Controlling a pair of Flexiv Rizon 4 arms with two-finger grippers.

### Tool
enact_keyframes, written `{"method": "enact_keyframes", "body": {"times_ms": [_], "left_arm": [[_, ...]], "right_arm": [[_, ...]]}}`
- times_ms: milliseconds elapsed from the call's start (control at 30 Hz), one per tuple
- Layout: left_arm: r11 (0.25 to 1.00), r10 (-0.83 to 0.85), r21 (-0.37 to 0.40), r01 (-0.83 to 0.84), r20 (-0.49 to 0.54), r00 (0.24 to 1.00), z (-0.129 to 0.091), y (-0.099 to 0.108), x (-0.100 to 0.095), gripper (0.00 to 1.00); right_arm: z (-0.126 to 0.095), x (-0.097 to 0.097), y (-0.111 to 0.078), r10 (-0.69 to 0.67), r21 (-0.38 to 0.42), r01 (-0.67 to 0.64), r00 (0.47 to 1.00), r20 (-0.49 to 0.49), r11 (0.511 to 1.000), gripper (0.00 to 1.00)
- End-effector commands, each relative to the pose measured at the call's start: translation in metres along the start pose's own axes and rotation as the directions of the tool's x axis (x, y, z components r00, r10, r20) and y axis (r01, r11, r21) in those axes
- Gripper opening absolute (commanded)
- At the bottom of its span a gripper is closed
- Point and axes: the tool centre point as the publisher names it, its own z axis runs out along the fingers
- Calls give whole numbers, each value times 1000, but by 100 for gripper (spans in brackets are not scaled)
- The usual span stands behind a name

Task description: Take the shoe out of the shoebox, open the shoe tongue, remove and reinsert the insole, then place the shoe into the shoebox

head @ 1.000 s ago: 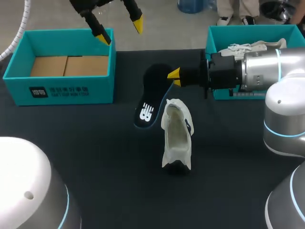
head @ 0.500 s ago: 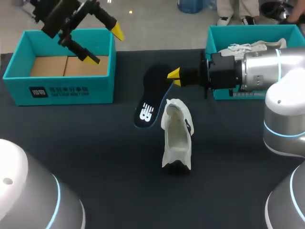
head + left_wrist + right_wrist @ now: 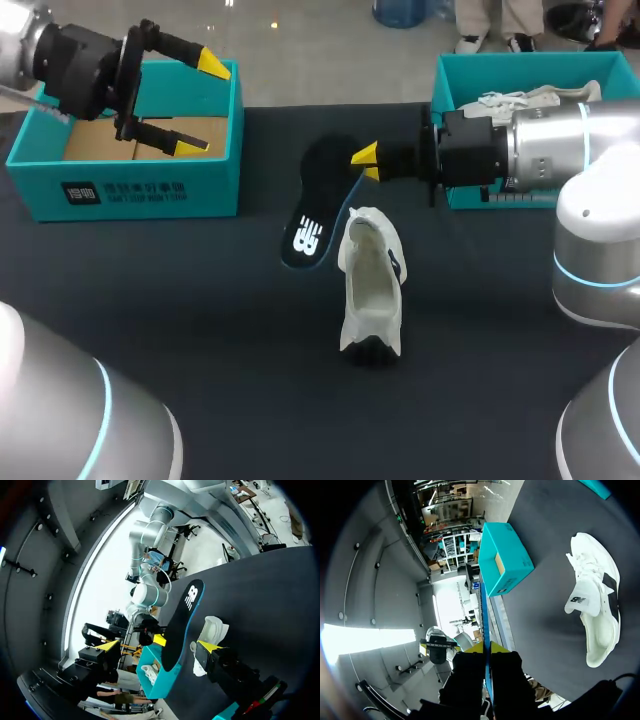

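Note:
A white shoe [image 3: 371, 290] stands on the black table with its opening upward; it also shows in the right wrist view [image 3: 595, 605] and the left wrist view [image 3: 212, 630]. Just behind it is the black insole [image 3: 318, 200] with a blue rim. My right gripper [image 3: 366, 160] is shut on the insole's edge, which runs edge-on between its fingers [image 3: 485, 652]. My left gripper [image 3: 203, 105] hangs open and holds nothing above the left teal shoebox [image 3: 150, 195], far from the shoe. From the left wrist view the insole [image 3: 180, 625] stretches ahead of the open left gripper [image 3: 159, 646].
The left shoebox has a bare cardboard floor [image 3: 140, 138]. A second teal shoebox [image 3: 470, 65] at the back right holds another white shoe [image 3: 520, 100], partly hidden by my right arm. Bare black table lies in front of the standing shoe.
My left arm has swung left from above the left box's back wall to its far-left side, turning its open gripper sideways. The right gripper, insole and shoe have stayed put.

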Motion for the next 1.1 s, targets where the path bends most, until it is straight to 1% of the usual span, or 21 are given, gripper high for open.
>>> {"method": "enact_keyframes", "body": {"times_ms": [33,100,133,167,200,900,933,1000,1033,1067,1100], "left_arm": [[1000,13,-7,-13,84,996,1,-4,5,100],[999,40,-8,-40,86,996,2,-3,5,100],[999,35,7,-36,87,996,2,-4,6,100],[999,45,0,-45,54,998,2,-4,7,100],[998,64,-27,-64,-9,998,4,-5,6,100],[998,64,-27,-64,-9,998,4,-5,6,100],[996,85,-42,-85,-7,996,4,-5,8,100],[988,154,-31,-153,54,987,5,-6,13,100],[982,183,-51,-180,61,981,4,-6,15,100],[977,209,-43,-207,75,975,5,-6,17,100],[976,217,-23,-215,112,970,5,-7,19,100]], "right_arm": [[2,0,0,0,-2,0,1000,-1,1000,0],[2,0,0,0,-2,0,1000,-1,1000,0],[2,0,0,0,-2,0,1000,-1,1000,0],[2,0,0,0,-2,0,1000,-1,1000,0],[2,0,0,0,-2,0,1000,-1,1000,0],[2,0,0,0,-2,0,1000,-1,1000,0],[2,0,0,0,-2,0,1000,-1,1000,0],[2,0,0,0,-2,0,1000,-1,1000,0],[2,0,0,0,-2,0,1000,-1,1000,0],[2,0,0,0,-2,0,1000,-1,1000,0],[2,0,0,0,-2,0,1000,-1,1000,0]]}}
